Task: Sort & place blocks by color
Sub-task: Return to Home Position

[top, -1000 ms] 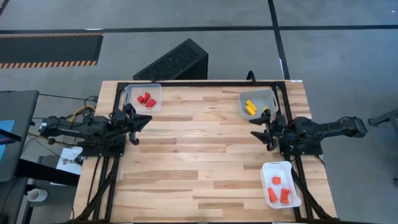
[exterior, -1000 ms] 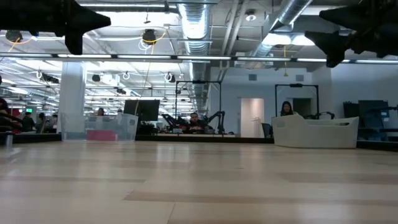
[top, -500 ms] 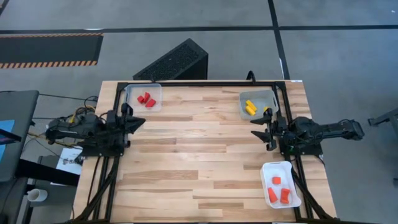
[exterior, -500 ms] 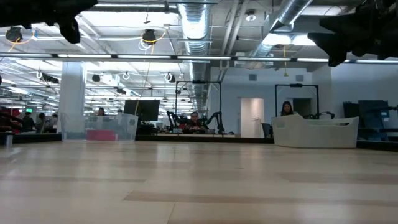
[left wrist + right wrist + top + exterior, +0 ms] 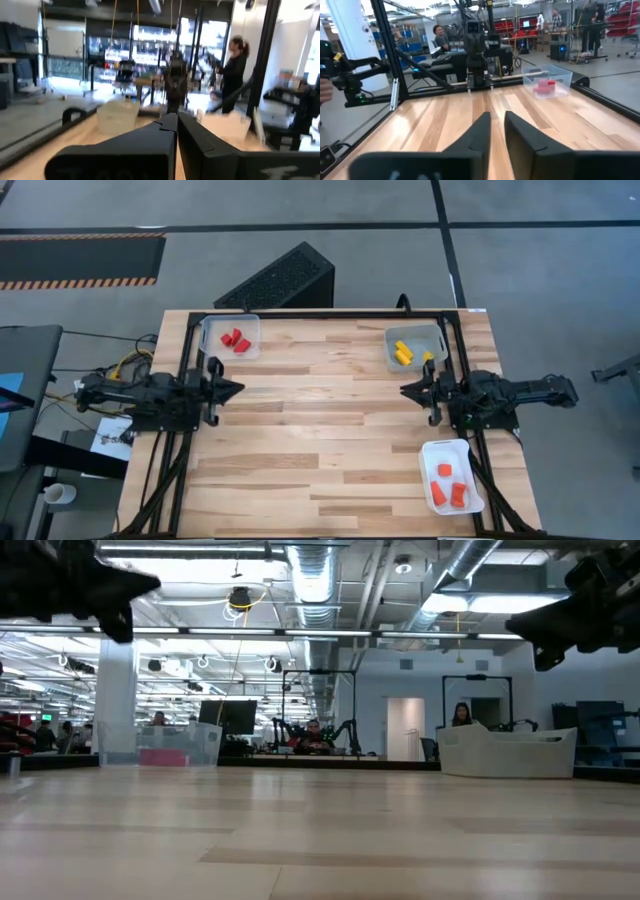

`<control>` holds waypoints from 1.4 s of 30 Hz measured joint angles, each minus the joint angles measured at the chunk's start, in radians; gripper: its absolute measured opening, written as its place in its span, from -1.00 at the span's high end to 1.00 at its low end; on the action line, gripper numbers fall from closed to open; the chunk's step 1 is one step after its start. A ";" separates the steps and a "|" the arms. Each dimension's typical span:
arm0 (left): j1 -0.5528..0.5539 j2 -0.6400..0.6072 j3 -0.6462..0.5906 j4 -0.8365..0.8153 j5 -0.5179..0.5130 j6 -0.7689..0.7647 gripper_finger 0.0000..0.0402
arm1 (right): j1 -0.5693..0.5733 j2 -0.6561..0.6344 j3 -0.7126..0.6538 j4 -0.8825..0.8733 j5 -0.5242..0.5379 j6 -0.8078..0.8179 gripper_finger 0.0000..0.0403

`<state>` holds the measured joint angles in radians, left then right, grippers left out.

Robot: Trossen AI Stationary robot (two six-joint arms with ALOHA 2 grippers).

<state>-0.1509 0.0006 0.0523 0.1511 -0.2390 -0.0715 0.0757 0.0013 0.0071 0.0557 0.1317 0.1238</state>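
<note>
Red blocks (image 5: 236,339) lie in a clear tray (image 5: 218,330) at the table's far left. Yellow blocks (image 5: 403,352) lie in a tray (image 5: 425,335) at the far right, and orange blocks (image 5: 448,485) lie in a white tray (image 5: 428,450) at the near right. My left gripper (image 5: 238,388) hangs shut at the left edge, pointing level toward the right (image 5: 176,120). My right gripper (image 5: 403,391) hangs at the right edge, pointing level toward the left. Its fingers (image 5: 482,125) stand a narrow gap apart with nothing between them. Both are well above the wood.
Bare wooden tabletop (image 5: 320,420) lies between the two arms. A black frame rail (image 5: 330,313) runs along the far edge, and a black slatted box (image 5: 280,278) stands on the floor beyond it. People (image 5: 460,715) are in the room behind.
My right gripper's fingers have drawn together from wide apart to a narrow gap, and the gripper has sunk a little. My left gripper has stayed shut, swung to point straight toward the right edge, and come down a little.
</note>
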 joint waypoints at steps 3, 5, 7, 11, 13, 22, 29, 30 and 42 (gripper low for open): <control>0.000 0.003 -0.041 0.021 0.000 -0.008 1.00 | 0.004 0.000 0.000 -0.001 -0.002 0.000 0.72; 0.000 0.002 -0.041 -0.001 -0.005 -0.021 1.00 | 0.006 0.000 0.000 -0.006 -0.008 0.000 0.81; 0.000 0.004 -0.041 -0.017 0.008 -0.027 1.00 | 0.012 0.000 0.000 -0.013 -0.011 -0.011 0.92; 0.000 0.003 -0.042 -0.003 0.064 -0.022 1.00 | 0.021 0.000 -0.001 -0.015 -0.006 -0.016 0.94; 0.000 0.003 -0.042 -0.006 0.084 -0.017 1.00 | 0.021 0.000 -0.001 -0.015 0.001 -0.016 0.90; 0.000 0.003 -0.043 -0.014 0.171 -0.015 1.00 | 0.006 0.000 -0.001 -0.016 0.005 0.011 0.88; 0.000 0.003 -0.044 -0.014 0.200 0.000 1.00 | 0.006 0.000 -0.001 -0.017 0.003 0.010 0.90; 0.000 0.003 -0.044 -0.014 0.200 0.000 1.00 | 0.006 0.000 -0.001 -0.017 0.002 0.010 0.90; 0.000 0.003 -0.045 -0.087 0.182 -0.001 1.00 | 0.006 0.000 -0.001 -0.018 0.001 0.008 0.86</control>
<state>-0.1513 0.0036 0.0074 0.0641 -0.0569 -0.0726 0.0818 0.0017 0.0059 0.0380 0.1329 0.1314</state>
